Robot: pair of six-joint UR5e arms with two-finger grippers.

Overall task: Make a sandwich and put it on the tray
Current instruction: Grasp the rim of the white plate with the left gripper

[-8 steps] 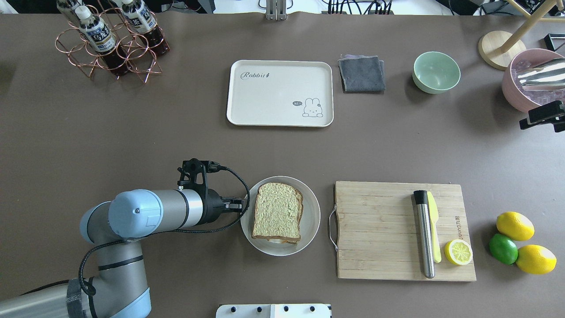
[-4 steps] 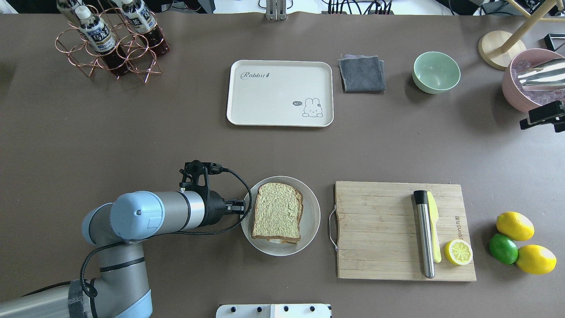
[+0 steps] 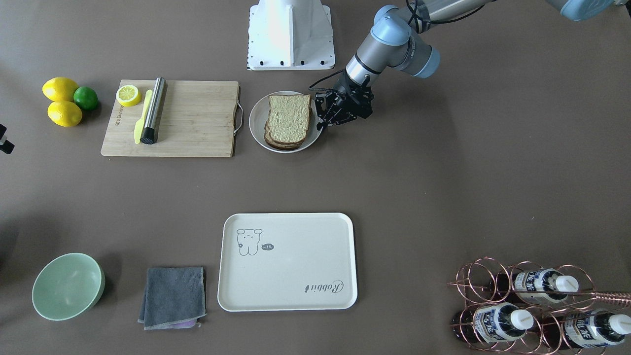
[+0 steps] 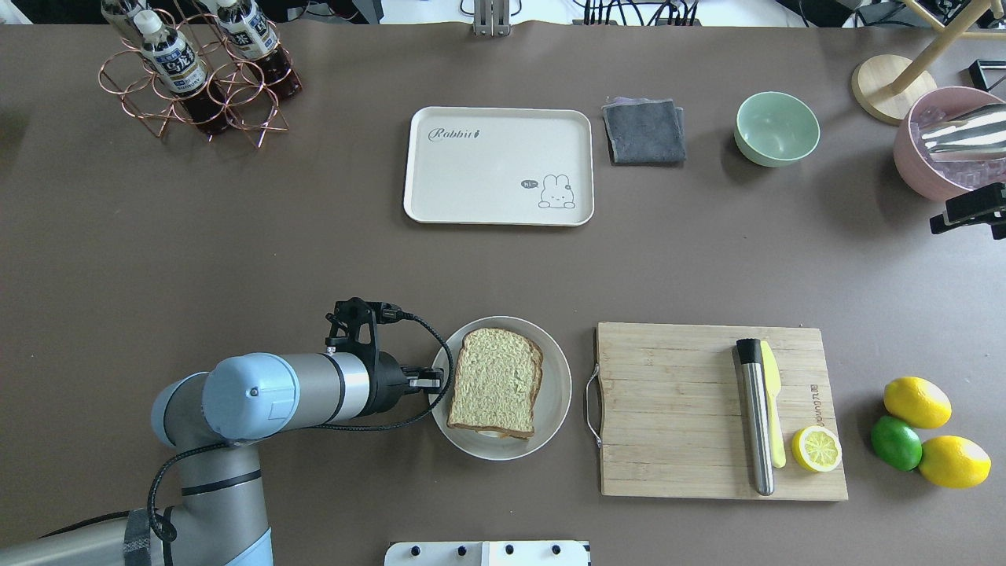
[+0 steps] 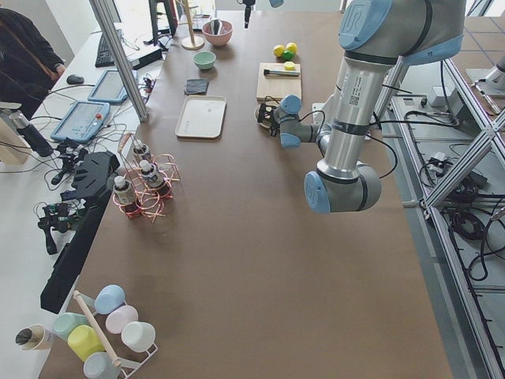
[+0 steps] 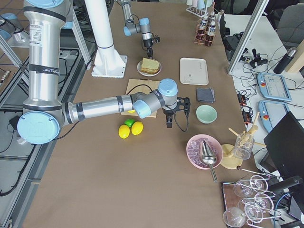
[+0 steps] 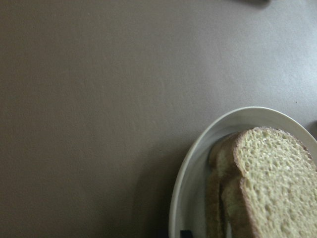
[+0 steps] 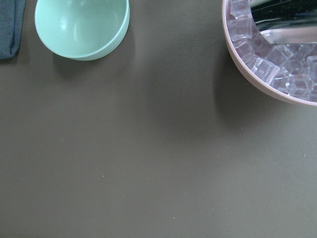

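While the left gripper sits low against the left rim of the plate, I can't tell from my screens whether its jaws are apart or pinched on that rim. The wrist view shows only dark tips either side of the edge. My guess is it approaches the plate rather than the bread so the sandwich, stacked on the plate, isn't squashed. The tray waits well apart, across the table. The right gripper hangs by the pink bowl; I can't make out its jaws.
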